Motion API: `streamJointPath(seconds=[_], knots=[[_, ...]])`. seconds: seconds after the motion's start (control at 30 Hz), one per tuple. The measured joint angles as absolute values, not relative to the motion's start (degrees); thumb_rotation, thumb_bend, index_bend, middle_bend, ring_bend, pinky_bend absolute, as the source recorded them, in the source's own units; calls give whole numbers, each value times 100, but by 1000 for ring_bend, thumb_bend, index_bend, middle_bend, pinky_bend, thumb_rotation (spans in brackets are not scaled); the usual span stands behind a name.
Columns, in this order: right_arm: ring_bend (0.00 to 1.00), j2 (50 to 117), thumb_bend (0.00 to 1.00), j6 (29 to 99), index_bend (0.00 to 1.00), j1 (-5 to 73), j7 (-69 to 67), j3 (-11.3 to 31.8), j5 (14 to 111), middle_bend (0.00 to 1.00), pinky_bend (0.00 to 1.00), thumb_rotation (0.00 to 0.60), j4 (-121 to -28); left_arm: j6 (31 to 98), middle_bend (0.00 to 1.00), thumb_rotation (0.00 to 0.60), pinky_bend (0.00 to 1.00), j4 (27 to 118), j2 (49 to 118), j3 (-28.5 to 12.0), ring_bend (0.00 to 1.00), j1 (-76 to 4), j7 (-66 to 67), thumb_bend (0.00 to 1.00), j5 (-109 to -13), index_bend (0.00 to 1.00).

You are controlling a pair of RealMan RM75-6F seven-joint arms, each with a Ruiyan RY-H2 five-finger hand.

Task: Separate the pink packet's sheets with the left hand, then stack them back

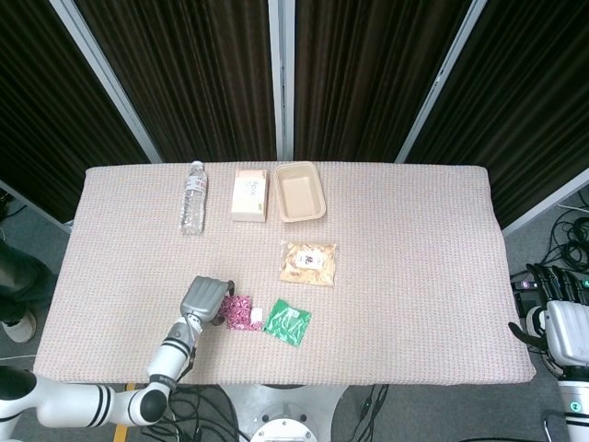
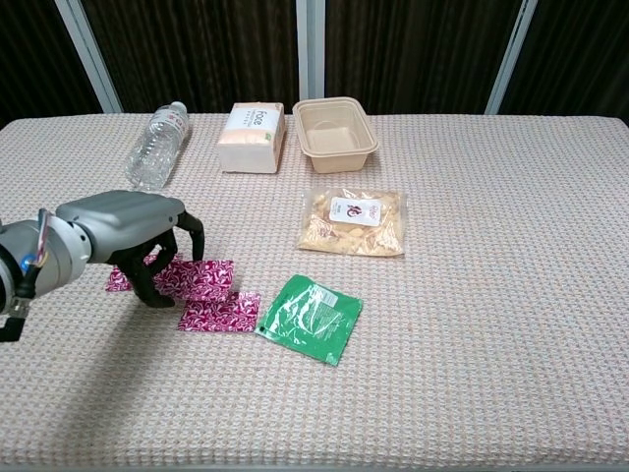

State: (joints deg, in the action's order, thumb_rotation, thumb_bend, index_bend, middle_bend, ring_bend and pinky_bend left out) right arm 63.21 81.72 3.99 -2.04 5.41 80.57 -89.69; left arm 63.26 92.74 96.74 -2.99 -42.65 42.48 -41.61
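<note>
Pink patterned sheets [image 2: 201,293] lie near the table's [image 2: 491,374] front left, and my left hand [image 2: 133,231] arches over their left end, fingers grasping the middle sheet. I count three pink sheets in the chest view: one mostly hidden under the hand [image 2: 118,282], a middle sheet [image 2: 201,279] partly overlapping it, and a front sheet [image 2: 219,313] whose back edge touches the middle one. I judge that I am in the restacking step, carrying the middle sheet towards the front one; the pile is only half gathered.

Next I need to lay the held middle sheet onto the front one, then pull the remaining sheet under or over them, with light pressure so the foil does not buckle.

Each sheet's long axis runs roughly left to right, tilted slightly, short ends facing the table's sides.

Just right of the front sheet sits a green sachet [image 2: 310,318], touching or nearly touching it; I should not nudge it. Far right, in the head view, my right hand [image 1: 563,327] hangs off the table edge; whether its fingers are curled I cannot tell.
</note>
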Motion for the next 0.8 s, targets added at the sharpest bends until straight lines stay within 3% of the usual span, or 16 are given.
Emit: streamJointPath(seconds=[0.8], knots=[[9, 6327, 53, 8124, 94, 373, -312, 516, 7999, 92, 0, 600, -8879, 6555, 864, 600, 942, 9251, 10184, -354, 847, -4381, 4898, 240, -3795, 453]])
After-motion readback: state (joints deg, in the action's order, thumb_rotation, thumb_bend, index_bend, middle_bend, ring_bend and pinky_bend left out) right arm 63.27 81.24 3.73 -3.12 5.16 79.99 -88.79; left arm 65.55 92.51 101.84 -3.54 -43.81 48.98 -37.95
